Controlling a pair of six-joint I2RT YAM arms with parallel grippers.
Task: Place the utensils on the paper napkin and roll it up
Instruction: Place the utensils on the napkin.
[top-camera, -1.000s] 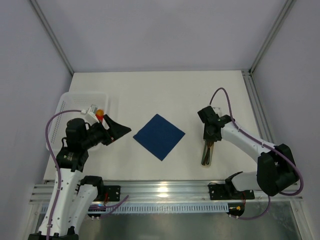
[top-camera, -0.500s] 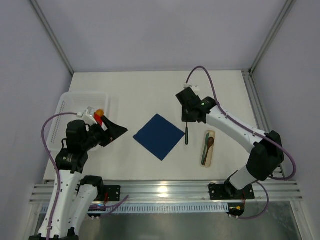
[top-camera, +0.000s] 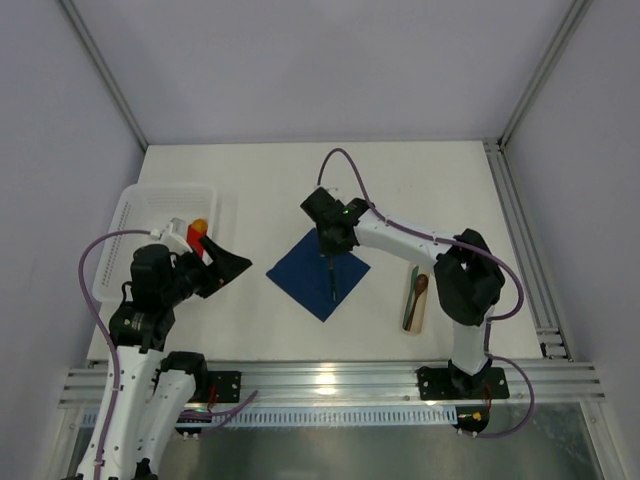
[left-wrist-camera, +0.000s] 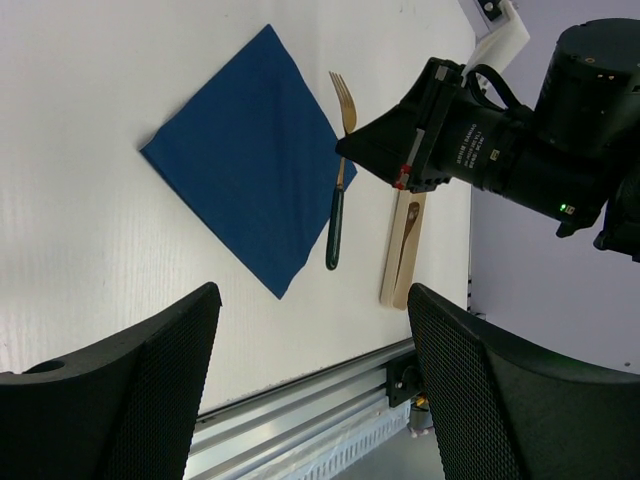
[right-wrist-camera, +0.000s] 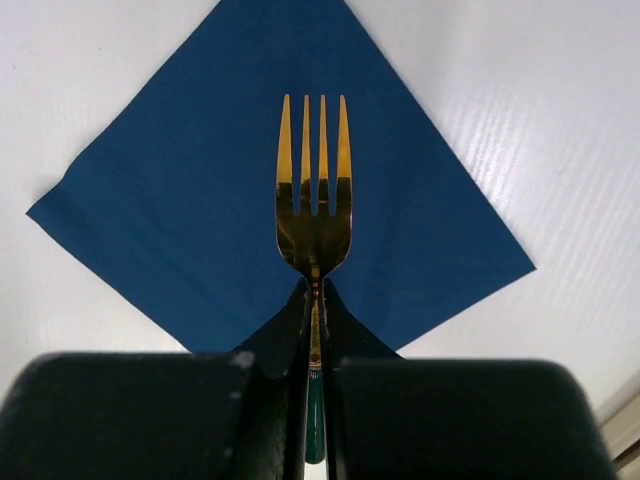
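White surface (top-camera: 260, 180), boxed by pale grey walls. The paper napkin (top-camera: 305, 275) lies at centre; the right claw (right-wrist-camera: 314, 335), clamped on a fork (right-wrist-camera: 314, 190), hangs over it. At 3 o'clock, other utensils (top-camera: 421, 284) rest on a beige bar (top-camera: 420, 318). At 9 o'clock, the left claw (top-camera: 228, 268) gapes beside a white basket (top-camera: 135, 205).

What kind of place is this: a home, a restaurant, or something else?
Probably a robot test bench in a lab: two arms bolted to a metal rail, a white table inside plain walls, with a napkin and fork.

Glossy golden metal fork (right-wrist-camera: 314, 215); matt navy paper napkin (right-wrist-camera: 170, 205); smooth white table (right-wrist-camera: 560, 100).
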